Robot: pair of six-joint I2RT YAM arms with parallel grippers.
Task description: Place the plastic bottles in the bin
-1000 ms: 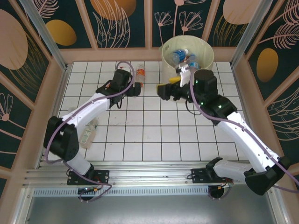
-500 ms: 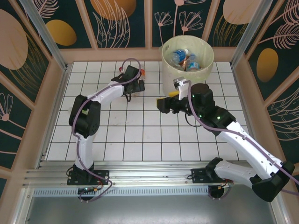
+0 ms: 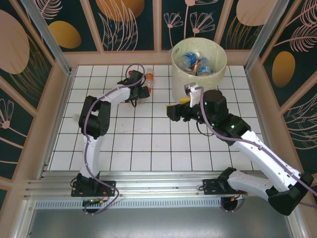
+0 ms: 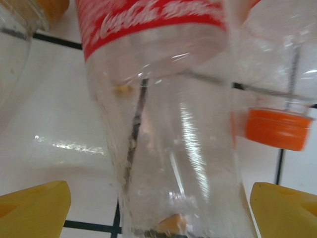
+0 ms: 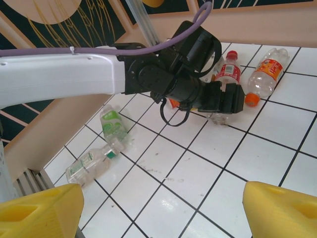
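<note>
Plastic bottles (image 3: pixel 195 60) lie in the bin (image 3: pixel 223 67) at the tabletop's (image 3: pixel 148 144) far right corner; a red-labelled bottle (image 4: pixel 163 124) sits between the left gripper's (image 4: pixel 158 208) spread fingers (contact unclear). Right gripper (image 5: pixel 163 208) spread, empty.

Surface (image 3: pixel 163 144): white tiles, black grid lines. Bin (image 3: pixel 174 63): pale cream-white. Clear bottle (image 4: pixel 163 148): red label, white script. Neighbouring bottle cap (image 4: pixel 277 130): orange. Green-labelled bottles (image 5: pixel 113 125): clear bodies, green caps. Left pincer (image 4: pixel 158 210) tips: yellow. Right pincer (image 5: pixel 163 208) tips: yellow. Enclosure walls (image 3: pixel 129 25): dark teal, peach-orange discs, pale leaf outlines.
</note>
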